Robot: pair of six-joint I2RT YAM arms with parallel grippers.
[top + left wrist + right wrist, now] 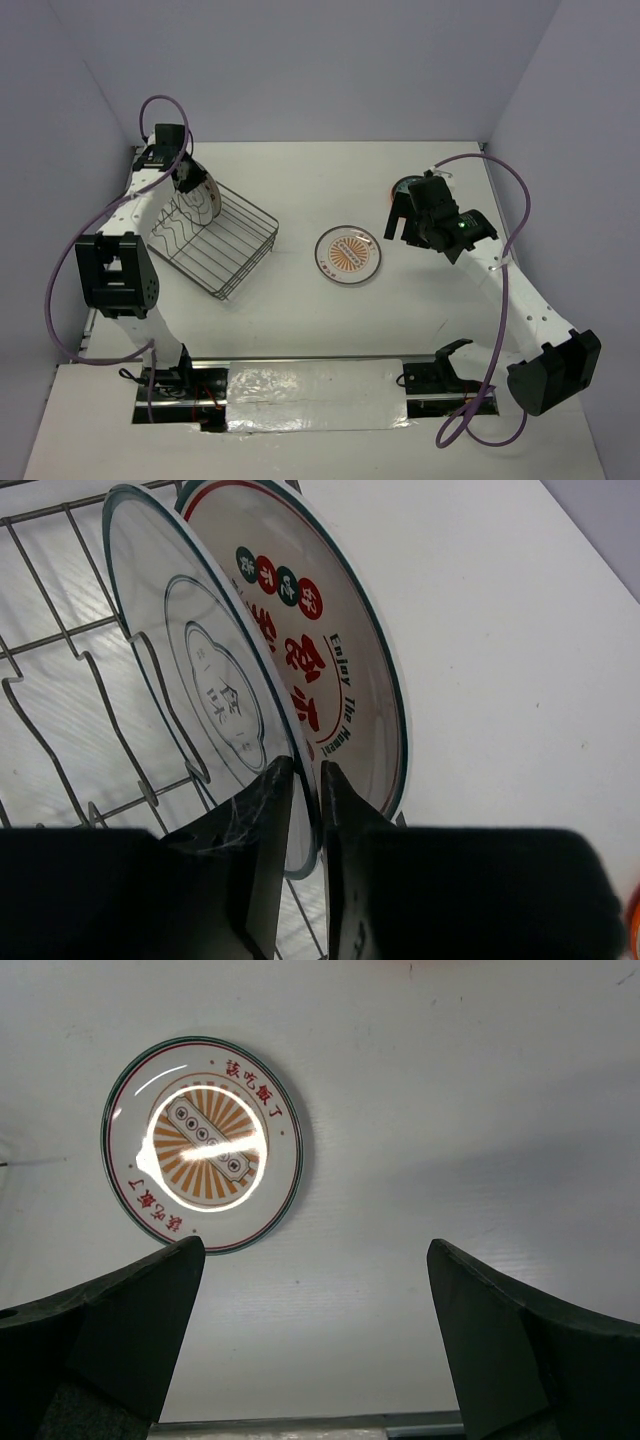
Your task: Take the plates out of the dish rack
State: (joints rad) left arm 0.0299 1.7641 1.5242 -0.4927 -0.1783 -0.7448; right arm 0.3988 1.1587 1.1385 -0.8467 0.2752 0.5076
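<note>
Lying flat at the near edge of the worktop (330, 320), between the two arm bases: one silvery strip (315, 395). Next, mid-worktop: the sunburst plate (347, 254), flat and alone, white with a dark rim, orange rays at its centre and red characters round the border, well apart from the dish rack (228, 255). Right pincer (402, 216): hovers just beyond that plate and to its right, jaws spread wide, nothing between them; its wrist view looks down on the plate. Dish rack: dark wire with raised sides, set at an angle on the left of the worktop. At its far end, two plates stand on edge close together. The back-turned plate (200, 670) is pale with its underside showing. Behind it is the lettered plate (330, 660), white with a red-and-dark rim and red and dark characters. Left pincer (305, 785): at the far end of the rack, clenched on the rim of the back-turned plate, one finger on each face.
</note>
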